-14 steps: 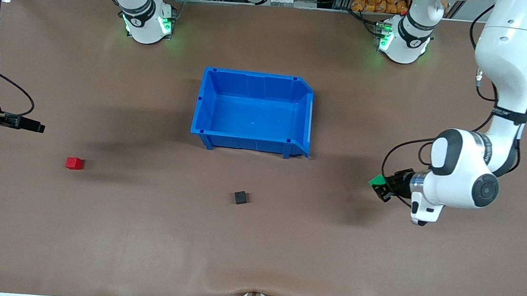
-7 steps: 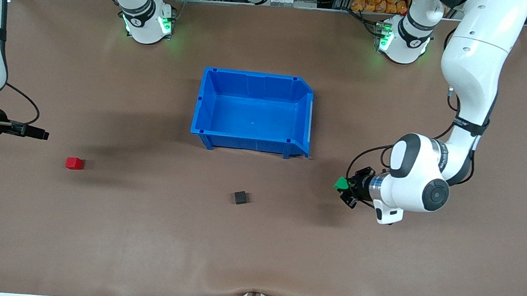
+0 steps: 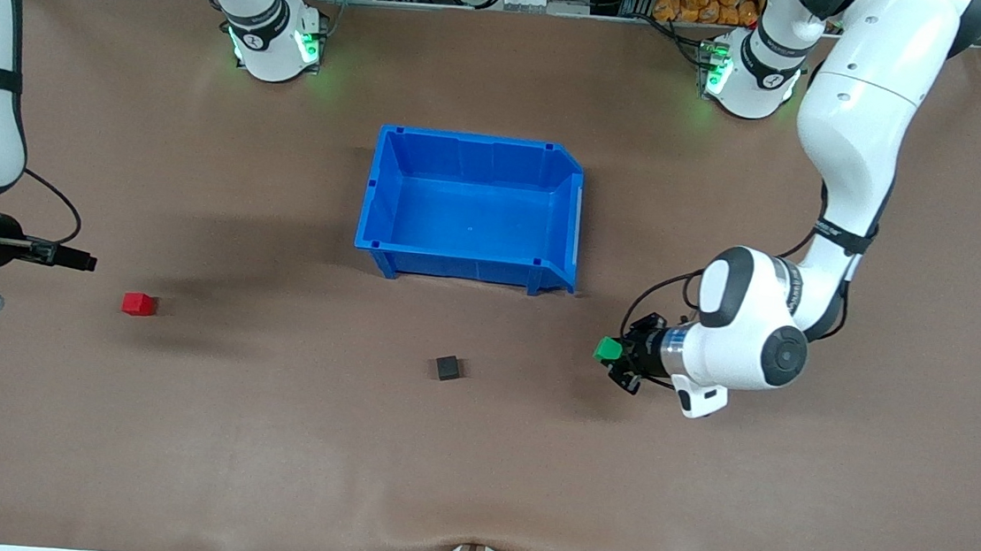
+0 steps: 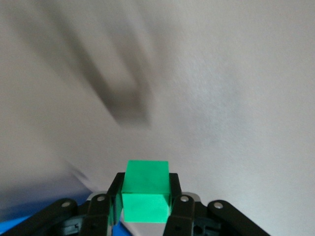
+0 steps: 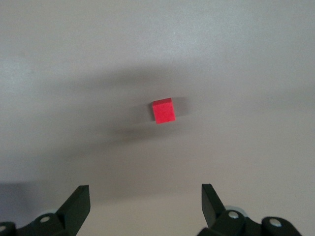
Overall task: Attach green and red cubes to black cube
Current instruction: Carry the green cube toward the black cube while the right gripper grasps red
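Carrying the green cube [image 3: 607,349] toward the black cube [image 3: 447,367], with the red cube [image 3: 138,304] untouched.

Left gripper [image 3: 616,358] is clamped on the green cube, up over bare table between the black cube and the left arm's end; the black cube sits nearer the front camera than the blue bin [image 3: 466,269]. Right gripper [image 5: 145,201] hangs with jaws wide over the table at the right arm's end, the red cube [image 5: 163,110] lying just ahead of it. To do this well, I judge the green cube should come in low and level, one flat face square to a black face, pressed gently so the black cube does not skid. Cubes have no long axis; the black one sits slightly turned to the table edge, so match that turn.
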You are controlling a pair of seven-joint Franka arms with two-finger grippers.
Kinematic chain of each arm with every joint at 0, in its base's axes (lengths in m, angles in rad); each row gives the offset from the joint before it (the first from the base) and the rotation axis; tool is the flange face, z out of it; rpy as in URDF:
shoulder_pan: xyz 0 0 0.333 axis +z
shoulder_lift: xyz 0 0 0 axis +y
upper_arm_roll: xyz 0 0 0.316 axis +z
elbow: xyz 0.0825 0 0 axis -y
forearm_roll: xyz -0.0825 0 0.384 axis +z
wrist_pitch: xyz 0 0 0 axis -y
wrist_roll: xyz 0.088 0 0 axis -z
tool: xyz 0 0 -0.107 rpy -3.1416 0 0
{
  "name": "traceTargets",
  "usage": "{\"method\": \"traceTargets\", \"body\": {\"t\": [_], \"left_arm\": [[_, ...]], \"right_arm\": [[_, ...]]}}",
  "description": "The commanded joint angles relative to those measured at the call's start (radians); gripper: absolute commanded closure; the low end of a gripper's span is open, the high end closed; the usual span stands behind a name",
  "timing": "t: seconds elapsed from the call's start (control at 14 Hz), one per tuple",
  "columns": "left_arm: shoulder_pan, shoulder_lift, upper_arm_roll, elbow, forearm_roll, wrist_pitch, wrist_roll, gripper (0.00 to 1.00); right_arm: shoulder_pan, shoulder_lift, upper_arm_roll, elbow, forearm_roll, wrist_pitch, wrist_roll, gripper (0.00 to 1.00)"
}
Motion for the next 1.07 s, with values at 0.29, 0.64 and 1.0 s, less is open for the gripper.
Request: {"method": "traceTargets", "body": {"t": [0.29,0.64,1.0], "left_arm": [[-0.075,0.073,0.011,0.091,-0.017,0.093,-0.213,1.0],[-0.113,0.108,0.011,0.117,-0.017,0.168,-0.296,1.0],[-0.16,0.142,0.011,0.128,-0.017,0.266,-0.365,1.0]], "right_arm": [[-0.024,0.06,0.013,0.008,0.008,0.07,-0.005,0.0],[-0.024,0.092,0.014,0.006,0.01,0.102,-0.005,0.0],[-0.026,0.129,0.014,0.005,0.011,0.133,-0.005,0.0]]}}
